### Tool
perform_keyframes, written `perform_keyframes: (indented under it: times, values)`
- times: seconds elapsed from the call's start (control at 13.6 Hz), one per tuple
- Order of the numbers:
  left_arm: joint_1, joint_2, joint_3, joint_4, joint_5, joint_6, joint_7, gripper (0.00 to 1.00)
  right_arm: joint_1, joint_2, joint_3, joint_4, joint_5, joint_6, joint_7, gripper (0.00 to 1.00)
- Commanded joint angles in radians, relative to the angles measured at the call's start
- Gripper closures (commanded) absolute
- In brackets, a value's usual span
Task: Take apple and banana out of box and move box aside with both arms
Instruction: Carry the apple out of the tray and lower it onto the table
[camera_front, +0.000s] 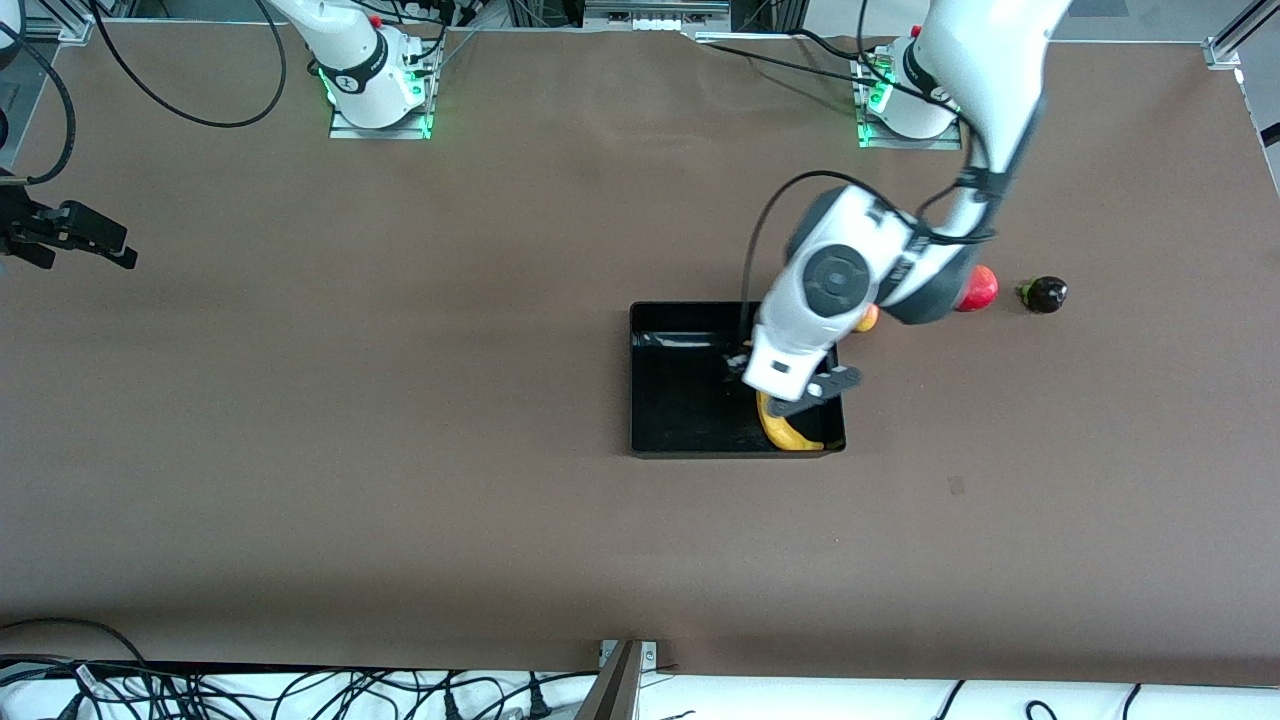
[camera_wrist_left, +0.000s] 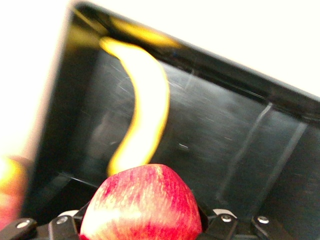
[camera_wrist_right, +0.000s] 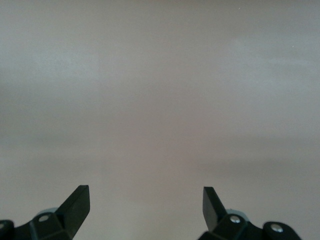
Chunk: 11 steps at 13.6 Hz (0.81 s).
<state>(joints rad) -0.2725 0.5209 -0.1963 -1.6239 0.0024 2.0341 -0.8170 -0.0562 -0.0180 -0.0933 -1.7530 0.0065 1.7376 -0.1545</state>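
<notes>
The box (camera_front: 685, 400) is a shallow glossy black bin in the middle of the table. A long yellow banana (camera_front: 786, 432) lies in it along the wall toward the left arm's end, and it also shows in the left wrist view as the banana (camera_wrist_left: 146, 107) on the box floor (camera_wrist_left: 225, 145). My left gripper (camera_front: 806, 392) hangs over that end of the box, beside the banana. The left gripper (camera_wrist_left: 142, 222) is shut on a small red-and-yellow apple (camera_wrist_left: 142, 202), which the hand hides in the front view. My right gripper (camera_front: 108, 245) waits open at the right arm's end of the table, and the right gripper (camera_wrist_right: 145, 195) has only bare table below it.
A red-yellow mango (camera_front: 868, 318) lies just outside the box toward the left arm's end, partly under the arm. A round red pomegranate (camera_front: 980, 288) and a small dark fruit (camera_front: 1043, 294) lie past it. Cables run along the table's near edge.
</notes>
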Motion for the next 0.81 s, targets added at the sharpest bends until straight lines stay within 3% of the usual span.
perform_keyframes:
  times: [0.0, 0.22, 0.37, 0.74]
  values:
    - [0.157, -0.036, -0.003, -0.014, 0.011, -0.109, 0.302, 1.0, -0.01, 0.001, 0.001, 0.006, 0.018, -0.01, -0.017, 0.0]
    - [0.287, -0.027, 0.057, -0.01, 0.014, -0.092, 0.612, 1.0, -0.01, 0.001, 0.001, 0.006, 0.02, -0.01, -0.017, 0.0]
    - [0.314, 0.02, 0.115, -0.017, 0.014, 0.036, 0.738, 1.0, -0.01, 0.001, 0.001, 0.006, 0.018, -0.009, -0.017, 0.0]
    - [0.311, 0.172, 0.164, -0.01, 0.011, 0.319, 0.745, 1.0, -0.01, 0.001, 0.001, 0.006, 0.018, -0.01, -0.017, 0.0]
